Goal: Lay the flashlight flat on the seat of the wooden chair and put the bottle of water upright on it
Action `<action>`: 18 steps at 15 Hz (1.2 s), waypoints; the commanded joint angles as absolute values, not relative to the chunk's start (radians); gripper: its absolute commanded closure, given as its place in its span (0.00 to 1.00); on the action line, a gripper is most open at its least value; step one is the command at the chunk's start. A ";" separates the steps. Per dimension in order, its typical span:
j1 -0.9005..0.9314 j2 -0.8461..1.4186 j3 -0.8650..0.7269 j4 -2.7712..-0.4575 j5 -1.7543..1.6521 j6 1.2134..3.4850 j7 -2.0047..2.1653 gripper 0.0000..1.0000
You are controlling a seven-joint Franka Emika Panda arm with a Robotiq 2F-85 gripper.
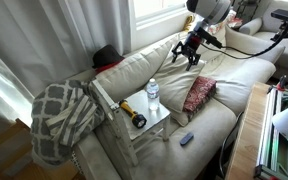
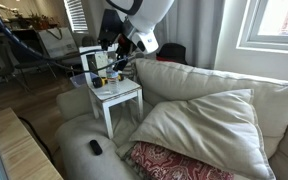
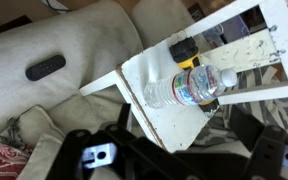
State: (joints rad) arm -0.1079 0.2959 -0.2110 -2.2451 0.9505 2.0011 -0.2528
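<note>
**Hand clear above the loaded chair.** The hand hangs over the back of the sofa, its fingers spread wide with nothing between them. The wrist view confirms this: the two dark fingers frame the lower edge with an empty gap.

Both task things rest on the seat of the wooden chair, the surface that carries them. It sits well apart from the hand and lower, towards the sofa's arm end. The flashlight lies flat, its long axis slanting across the seat. The bottle of water stands upright just beside it, cap uppermost.

Judged from this layout, both placements look complete. Any further approach would have to come down and across from the sofa back, with the bottle the nearer thing and the one easily toppled.

**What each view adds.**
- The wrist view looks down on the seat and shows the bottle overlapping the flashlight. Whether they touch cannot be told.
- Only the exterior views show the hand's height.
- In an exterior view the arm crosses in front of the chair, and the things there are too small to read.
- A small dark gadget lies apart on the cushion.
</note>
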 commanded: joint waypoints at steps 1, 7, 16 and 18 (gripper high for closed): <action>-0.117 0.110 -0.191 -2.373 0.810 2.034 -0.329 0.00; -0.123 -0.121 -0.175 -2.478 0.650 2.037 -0.472 0.00; -0.106 -0.208 -0.189 -2.497 0.661 2.047 -0.607 0.00; -0.105 -0.208 -0.189 -2.499 0.661 2.050 -0.611 0.00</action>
